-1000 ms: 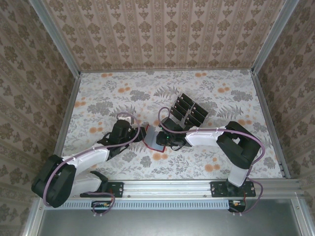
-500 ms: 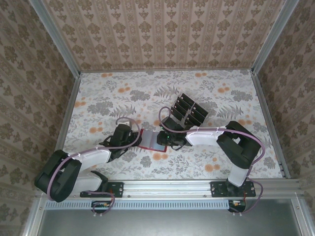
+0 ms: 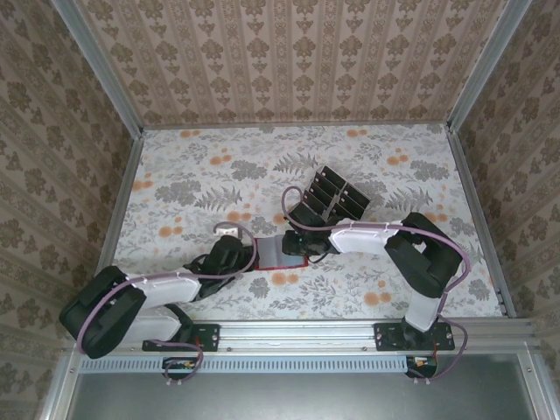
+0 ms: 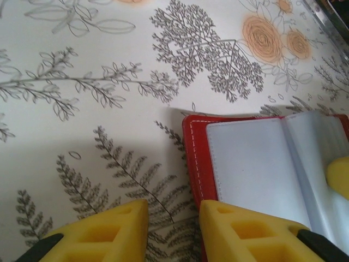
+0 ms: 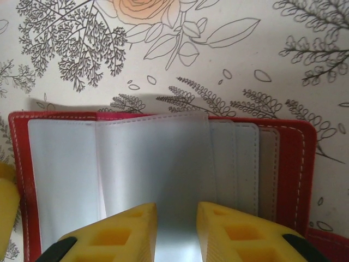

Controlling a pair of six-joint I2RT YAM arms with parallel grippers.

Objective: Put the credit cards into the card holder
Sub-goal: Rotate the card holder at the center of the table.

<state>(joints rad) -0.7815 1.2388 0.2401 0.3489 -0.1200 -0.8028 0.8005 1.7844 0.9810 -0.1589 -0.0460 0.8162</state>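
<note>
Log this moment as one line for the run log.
card holder: open flat | left gripper: at its left edge | right gripper: over clear pockets | credit cards: behind it, untouched

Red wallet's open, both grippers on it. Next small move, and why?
Probably lift the right gripper off the red leather-like folding wallet and head to the small black rectangular cards standing just beyond it. The wallet lies open, its clear pockets show no card, neither gripper carries one, and the left gripper sits partly open at its left edge, likely pinning it.
</note>
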